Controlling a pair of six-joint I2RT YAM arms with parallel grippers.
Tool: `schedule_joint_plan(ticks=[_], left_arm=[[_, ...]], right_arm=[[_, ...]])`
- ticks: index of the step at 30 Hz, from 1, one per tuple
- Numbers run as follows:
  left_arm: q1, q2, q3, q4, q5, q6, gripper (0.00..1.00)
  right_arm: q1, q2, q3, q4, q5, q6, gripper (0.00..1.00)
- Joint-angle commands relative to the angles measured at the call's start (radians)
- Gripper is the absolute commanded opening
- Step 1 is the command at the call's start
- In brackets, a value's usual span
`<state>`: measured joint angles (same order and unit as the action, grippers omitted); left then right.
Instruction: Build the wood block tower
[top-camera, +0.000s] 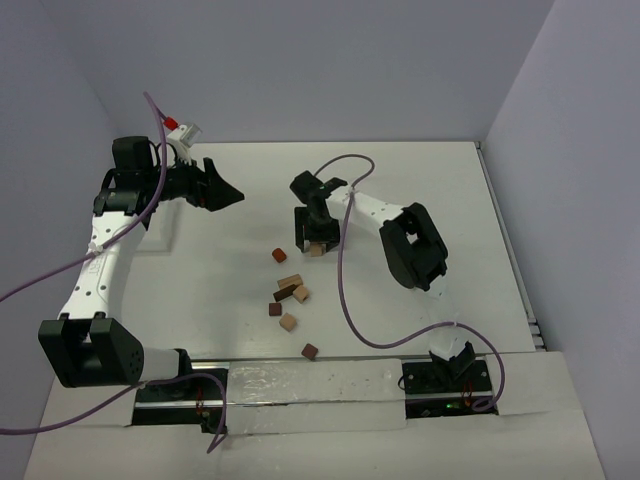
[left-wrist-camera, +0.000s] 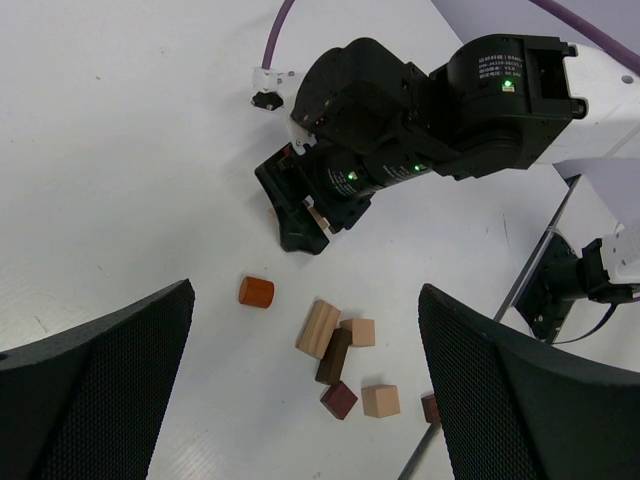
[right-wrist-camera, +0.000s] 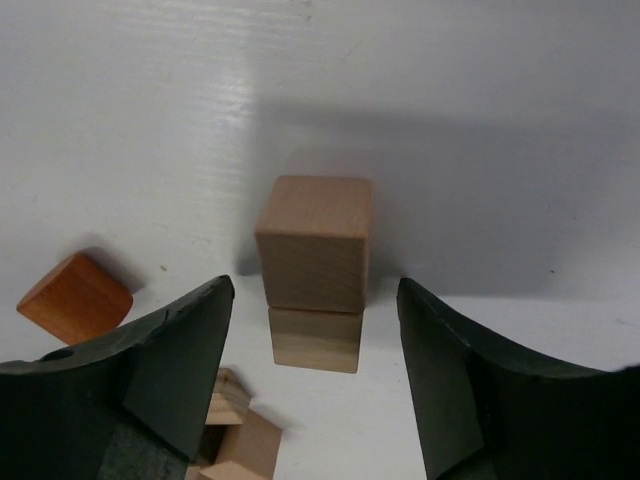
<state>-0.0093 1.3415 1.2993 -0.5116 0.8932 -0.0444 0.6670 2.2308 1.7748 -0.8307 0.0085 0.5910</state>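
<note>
The tower (right-wrist-camera: 315, 260), two pale tan cubes, stands upright with its long axis vertical on the counter (top-camera: 400, 180), just past the scattered loose wood blocks (top-camera: 290, 290). The right end effector (right-wrist-camera: 316, 300) straddles it, released, its fingers clear of both sides. Farther left, the left end effector (top-camera: 228, 196) hangs spread wide, empty.

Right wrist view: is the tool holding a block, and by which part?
Nothing is held: the right tool stands open, its fingers clear of the tower.
</note>
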Motion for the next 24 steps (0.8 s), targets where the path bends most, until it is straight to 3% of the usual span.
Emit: schedule_joint_plan(ticks=[1, 5, 9, 18, 22, 24], left_arm=[[0.008, -0.001, 0.048, 0.043, 0.004, 0.000, 0.99], [0.008, -0.004, 0.039, 0.047, 0.004, -0.001, 0.99], [0.019, -0.005, 0.035, 0.050, 0.006, -0.012, 0.99], [0.113, -0.025, 0.028, 0.075, 0.108, -0.053, 0.99], [0.098, -0.038, -0.009, 0.020, 0.106, 0.019, 0.99], [0.063, -0.036, -0.040, -0.005, 0.055, 0.077, 0.89]], right_arm=[[0.009, 0.021, -0.017, -0.025, 0.002, 0.015, 0.83], [0.019, 0.004, -0.018, -0.022, -0.003, 0.000, 0.94], [0.033, -0.073, -0.023, -0.004, -0.040, -0.029, 1.00], [0.042, -0.347, -0.121, 0.047, -0.017, -0.132, 1.00], [0.042, -0.508, -0.233, 0.117, -0.020, -0.307, 1.00], [0.042, -0.566, -0.297, 0.148, -0.025, -0.383, 1.00]])
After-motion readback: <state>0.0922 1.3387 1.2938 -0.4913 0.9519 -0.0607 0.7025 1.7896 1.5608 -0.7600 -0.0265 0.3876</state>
